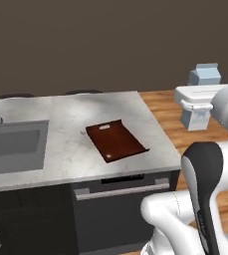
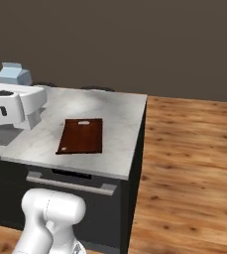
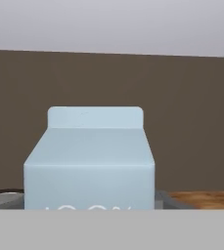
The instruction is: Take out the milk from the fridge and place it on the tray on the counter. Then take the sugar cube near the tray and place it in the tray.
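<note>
A: Pale blue carton, gabled top: the milk [image 1: 204, 74] is out of the fridge and riding high in the air at the end of the arm, off to the side of the counter [image 1: 60, 117] and well apart from the tray [image 1: 116, 140].

B: So the first half is partly done?

A: I'd judge so. The carton is carried but not set down; the reddish-brown tray lies bare on the marbled top. The sugar cube [image 1: 83, 132], a tiny white speck just beside the tray's far-left corner, looks untouched.

B: And the claw?

A: The gripper [image 1: 197, 119] stands partly open, and the hand view has the milk square between where the fingers would be, so it looks clamped on the carton. The fingertips themselves I cannot make out
</note>
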